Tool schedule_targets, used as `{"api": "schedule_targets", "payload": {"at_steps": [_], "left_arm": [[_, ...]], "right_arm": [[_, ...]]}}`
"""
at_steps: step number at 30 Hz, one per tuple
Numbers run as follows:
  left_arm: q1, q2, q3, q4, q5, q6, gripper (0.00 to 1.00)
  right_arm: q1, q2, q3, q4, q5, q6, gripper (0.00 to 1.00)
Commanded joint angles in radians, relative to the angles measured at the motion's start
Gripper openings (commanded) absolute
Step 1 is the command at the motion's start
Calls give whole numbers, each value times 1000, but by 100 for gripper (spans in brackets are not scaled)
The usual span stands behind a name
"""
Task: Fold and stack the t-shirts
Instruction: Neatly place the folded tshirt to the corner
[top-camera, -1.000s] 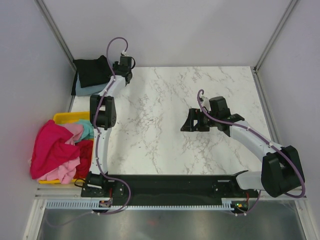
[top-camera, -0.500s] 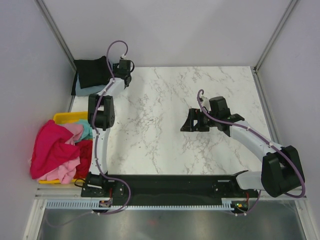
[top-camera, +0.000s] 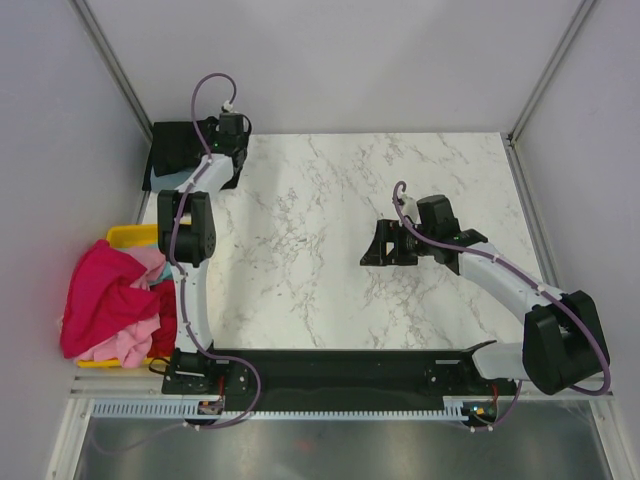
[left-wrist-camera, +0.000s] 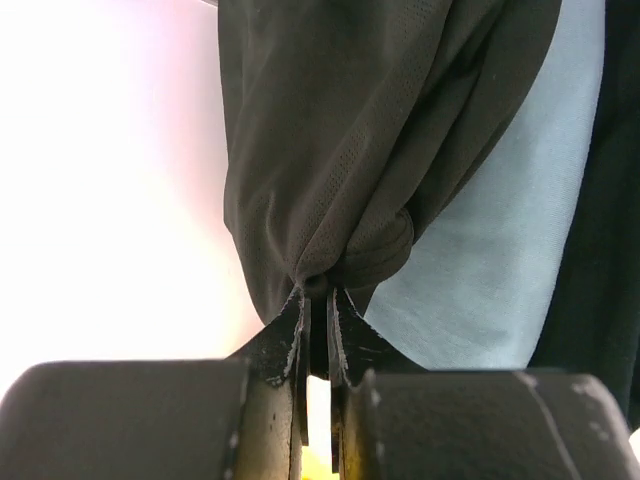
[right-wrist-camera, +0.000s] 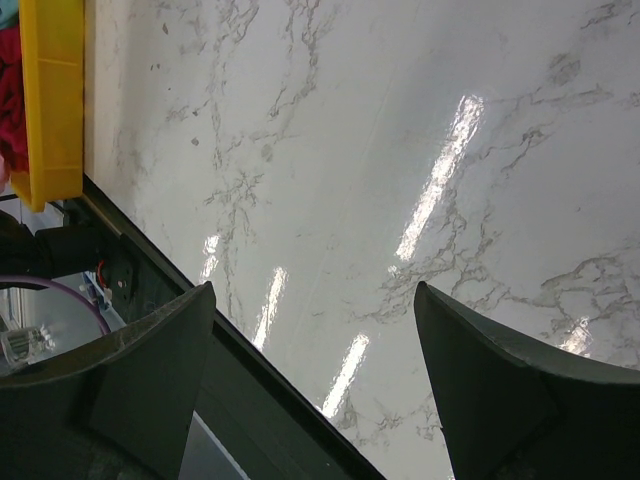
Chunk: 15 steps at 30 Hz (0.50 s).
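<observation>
Two arms show in the view from above. The left gripper (top-camera: 222, 142) reaches to the far left corner of the marble table (top-camera: 330, 200), at the edge of a black shirt (top-camera: 178, 148) that lies on a grey-blue shirt (top-camera: 168, 182). Nearer along the left edge, a yellow bin (top-camera: 128, 236) holds a heap of shirts that spills over its side: a magenta shirt (top-camera: 95, 290) on top, with a pink shirt (top-camera: 125, 345) and a red shirt (top-camera: 166, 306) under it. The right gripper (top-camera: 378, 243) hangs over the middle of the table with its jaws spread and nothing between them. From the left wrist, the two fingers (left-wrist-camera: 285, 345) are almost together, pinching a gathered fold of the black shirt. The cloth bunches upward from the pinch, with the grey-blue shirt to its right and bright table to its left. From the right wrist, the fingers (right-wrist-camera: 150, 370) stand wide apart over bare marble, and a corner of the bin shows at the upper left.
</observation>
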Motion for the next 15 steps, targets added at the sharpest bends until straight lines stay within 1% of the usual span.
{"api": "schedule_targets", "payload": {"at_steps": [1, 2, 3, 4, 5, 6, 7, 8, 10, 11, 13, 14, 15], "left_arm": [[0, -63, -27, 38, -47, 31, 2], [0, -65, -30, 36, -50, 30, 9], [-2, -66, -37, 36, -61, 16, 17], [-6, -69, -39, 36, -67, 8, 32], [-10, -75, -44, 30, -67, 2, 63], [-14, -78, -42, 30, -70, -1, 74], [-25, -80, -36, 7, -73, -4, 88], [-31, -86, -6, -6, -73, -9, 99], [-52, -100, 27, -60, -72, -32, 100], [-59, -111, 77, -104, -63, -54, 100], [-66, -147, 154, -210, 21, -172, 100], [-68, -158, 239, -334, 57, -217, 99], [-69, -186, 278, -387, 130, -296, 100]], "right_arm": [[6, -27, 0, 31, -20, -6, 89], [6, -25, 0, 31, -20, -6, 89], [6, -25, 0, 31, -20, -8, 89], [6, -22, 0, 31, -20, -8, 89], [6, -22, 0, 32, -19, -8, 89], [6, -20, 0, 32, -20, -8, 89], [6, -20, 0, 32, -20, -6, 89], [6, -20, 2, 31, -19, -8, 89], [6, -22, 2, 32, -14, -9, 89], [8, -23, 2, 31, -11, -11, 89], [6, -27, 3, 29, -7, -12, 89], [6, -27, 5, 29, 0, -14, 89], [6, -31, 5, 26, 1, -14, 89]]}}
